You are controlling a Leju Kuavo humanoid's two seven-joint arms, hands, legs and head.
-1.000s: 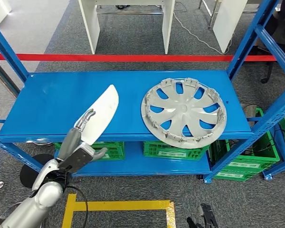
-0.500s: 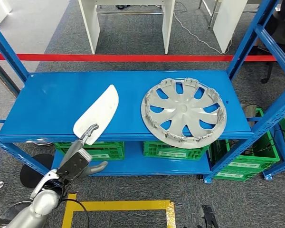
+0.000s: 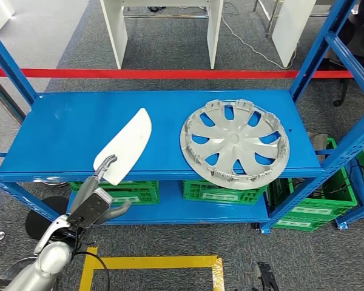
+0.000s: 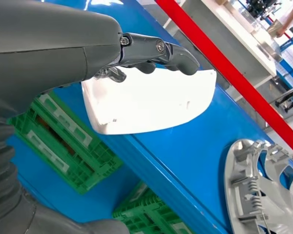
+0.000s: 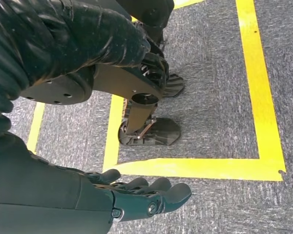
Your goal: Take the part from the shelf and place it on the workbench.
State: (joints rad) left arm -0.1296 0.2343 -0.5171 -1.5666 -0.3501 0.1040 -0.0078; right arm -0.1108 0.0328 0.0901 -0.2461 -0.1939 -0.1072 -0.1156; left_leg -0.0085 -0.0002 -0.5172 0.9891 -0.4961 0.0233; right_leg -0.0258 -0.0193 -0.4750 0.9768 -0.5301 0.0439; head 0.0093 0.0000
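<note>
Head view: I'm seeing my left hand (image 3: 97,197) hovering unclenched, fingers over the white part (image 3: 124,146) lying on the blue shelf (image 3: 61,130) beside the hubcap (image 3: 235,142); green crates (image 3: 214,193) sitting underneath; right hand (image 5: 145,197) hanging loose, holding nothing.

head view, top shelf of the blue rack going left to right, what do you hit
left hand at the front edge → white part → silver wheel cover → blue upright at the right end
</note>
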